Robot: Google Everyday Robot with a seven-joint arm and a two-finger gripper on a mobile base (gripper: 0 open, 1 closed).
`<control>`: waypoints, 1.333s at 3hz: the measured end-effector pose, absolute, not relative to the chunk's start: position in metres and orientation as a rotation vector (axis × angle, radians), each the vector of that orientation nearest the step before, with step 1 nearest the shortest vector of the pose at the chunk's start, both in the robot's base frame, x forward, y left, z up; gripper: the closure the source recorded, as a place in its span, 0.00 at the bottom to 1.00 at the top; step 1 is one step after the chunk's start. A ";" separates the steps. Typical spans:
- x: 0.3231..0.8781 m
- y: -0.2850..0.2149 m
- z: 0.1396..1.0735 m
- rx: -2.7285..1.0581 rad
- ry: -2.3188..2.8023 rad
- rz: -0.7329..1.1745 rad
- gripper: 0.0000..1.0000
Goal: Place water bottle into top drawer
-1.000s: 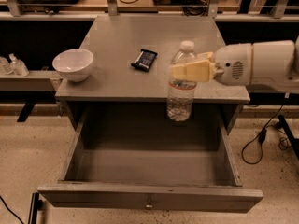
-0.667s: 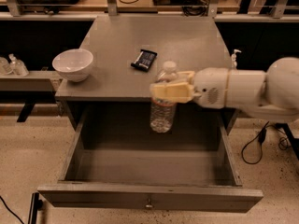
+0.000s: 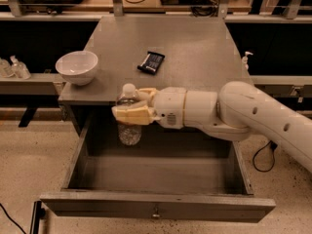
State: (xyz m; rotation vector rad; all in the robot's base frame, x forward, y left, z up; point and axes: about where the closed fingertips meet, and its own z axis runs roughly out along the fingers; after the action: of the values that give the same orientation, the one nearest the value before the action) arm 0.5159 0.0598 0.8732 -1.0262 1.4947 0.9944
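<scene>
Gripper (image 3: pixel 130 114) fingers pinch the water bottle (image 3: pixel 129 133) high on its body — likely light, slick, squashy plastic — over the top drawer (image 3: pixel 156 206), ten-o'clock corner.

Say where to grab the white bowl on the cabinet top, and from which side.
Pinch the rim of the white bowl from above, probably: it sits upright, mouth open, near the top's front edge, so one finger fits inside the thin wall. The gripper is occupied, shut on the water bottle above the open top drawer.
</scene>
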 end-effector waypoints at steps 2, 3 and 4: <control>0.508 0.094 0.850 -1.168 1.438 0.919 1.00; 0.497 0.120 0.836 -1.162 1.398 1.098 1.00; 0.481 0.156 0.820 -1.098 1.307 1.295 1.00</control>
State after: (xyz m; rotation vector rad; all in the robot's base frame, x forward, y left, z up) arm 0.4807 0.1560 0.8204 -1.0978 1.3075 1.2952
